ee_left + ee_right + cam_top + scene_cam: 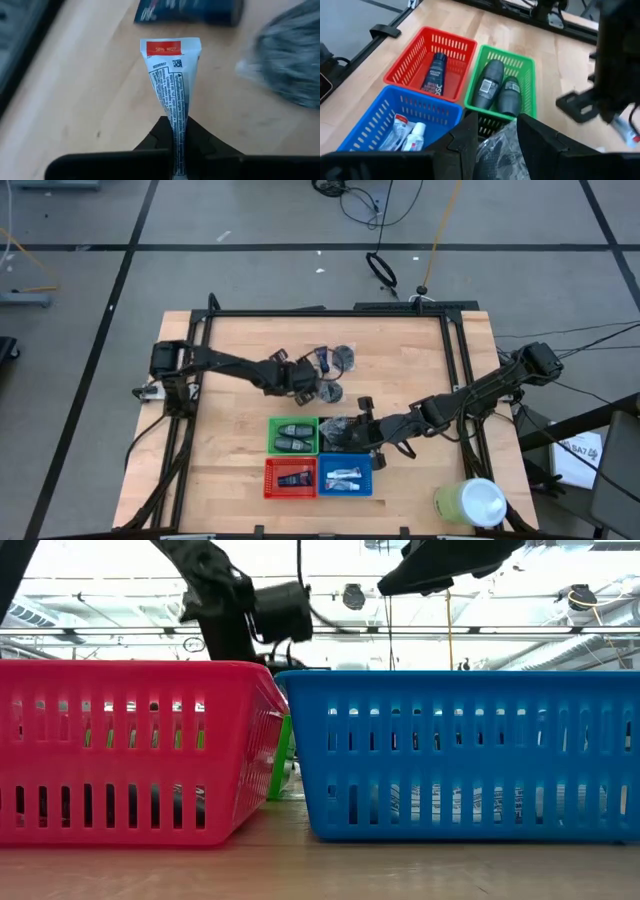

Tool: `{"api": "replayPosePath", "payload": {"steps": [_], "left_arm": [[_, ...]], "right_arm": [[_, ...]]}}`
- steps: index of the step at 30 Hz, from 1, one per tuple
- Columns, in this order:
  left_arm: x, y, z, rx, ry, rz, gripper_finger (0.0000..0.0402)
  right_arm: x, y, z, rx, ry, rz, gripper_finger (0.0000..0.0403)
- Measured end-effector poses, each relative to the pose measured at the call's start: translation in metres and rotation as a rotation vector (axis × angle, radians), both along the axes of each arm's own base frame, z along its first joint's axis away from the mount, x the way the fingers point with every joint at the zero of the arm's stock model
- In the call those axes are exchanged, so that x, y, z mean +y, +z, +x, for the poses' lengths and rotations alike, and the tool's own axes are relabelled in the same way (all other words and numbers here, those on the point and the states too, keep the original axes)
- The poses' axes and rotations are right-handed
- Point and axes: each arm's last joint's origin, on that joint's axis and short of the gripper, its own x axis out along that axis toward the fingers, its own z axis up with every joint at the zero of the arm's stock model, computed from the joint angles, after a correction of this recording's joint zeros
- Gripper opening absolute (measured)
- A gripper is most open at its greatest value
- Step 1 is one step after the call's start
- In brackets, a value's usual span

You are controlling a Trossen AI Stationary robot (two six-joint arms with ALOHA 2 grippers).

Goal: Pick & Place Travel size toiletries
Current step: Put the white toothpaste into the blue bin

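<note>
My left gripper (303,383) (176,122) is shut on a white-and-blue tube (170,75) at mid table, behind the trays. A dark blue tube (190,10) and a dark mesh puff (290,65) lie on the wood beyond it. My right gripper (362,430) (497,132) is over the black tray (345,442), part open above a wrapped dark mesh puff (500,150). The green tray (502,80) holds two dark grey ovals (495,90). The red tray (430,60) holds a dark blue tube (436,72). The blue tray (395,120) holds white-and-blue tubes (407,135). My left gripper pinches the white-and-blue tube between its two fingers on its narrow part (177,132), away from the flat crimped end (170,47). The tube sticks straight out ahead of the fingers, crimped end foremost. My right gripper has the wrapped mesh puff (495,155) below its two fingers (465,142), coming from above and the table's right. The puff is not between them. It rests in the black tray below.
Four trays stand in a square near the table's front middle. More puffs and small dark items (340,360) lie at the far middle. A big pale green cylinder with a white top (470,503) stands at the front right corner. Bare wood lies at the left.
</note>
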Motion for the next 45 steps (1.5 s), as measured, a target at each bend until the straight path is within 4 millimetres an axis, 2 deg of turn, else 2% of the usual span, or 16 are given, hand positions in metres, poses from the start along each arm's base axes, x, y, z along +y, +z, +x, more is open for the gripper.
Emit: {"api": "replayPosePath", "payload": {"steps": [5, 10, 13, 16, 19, 21, 26, 29, 32, 35, 38, 45], "left_arm": [[-0.02, 0.025, -0.012, -0.092, -0.09, 0.053, 0.0005], [-0.011, 0.035, -0.048, -0.228, -0.246, -0.039, 0.0004], [-0.001, 0.033, -0.072, -0.427, -0.349, -0.114, 0.0005], [0.004, 0.031, -0.09, -0.734, -0.504, -0.19, 0.0004], [0.0, 0.032, -0.102, -0.997, -0.687, -0.237, 0.0004], [-0.005, 0.034, -0.107, -1.085, -0.794, -0.264, 0.0005], [-0.025, 0.038, -0.103, -1.092, -0.923, -0.325, 0.0005], [-0.04, 0.044, -0.097, -1.08, -0.99, -0.262, 0.0008], [-0.053, 0.045, -0.094, -1.049, -1.011, -0.178, 0.0004], [-0.063, 0.051, -0.091, -1.054, -1.011, -0.123, 0.0006], [-0.069, 0.051, -0.089, -1.022, -0.969, -0.11, 0.001], [-0.077, 0.063, -0.07, -0.985, -0.983, -0.097, 0.0008]], "right_arm": [[0.0, 0.0, 0.0, 0.006, -0.006, 0.008, 0.0126], [0.0, 0.0, 0.0, 0.004, -0.014, 0.022, 0.0126], [-0.001, 0.0, 0.0, 0.0, -0.022, 0.03, 0.0126], [-0.005, 0.001, 0.003, -0.011, -0.035, 0.031, 0.0126], [-0.011, 0.002, 0.006, -0.027, -0.058, 0.036, 0.0126], [-0.016, 0.004, 0.008, -0.042, -0.073, 0.042, 0.0126], [-0.029, 0.005, 0.014, -0.164, -0.109, 0.08, 0.0126], [-0.036, 0.0, 0.012, -0.315, -0.119, 0.108, 0.0126], [-0.044, -0.011, 0.006, -0.445, -0.132, 0.138, 0.0126], [-0.047, -0.026, -0.001, -0.494, -0.087, 0.157, 0.0133], [-0.049, -0.029, 0.0, -0.513, -0.051, 0.181, 0.0163], [-0.053, -0.031, 0.008, -0.515, -0.073, 0.179, 0.0268]]}}
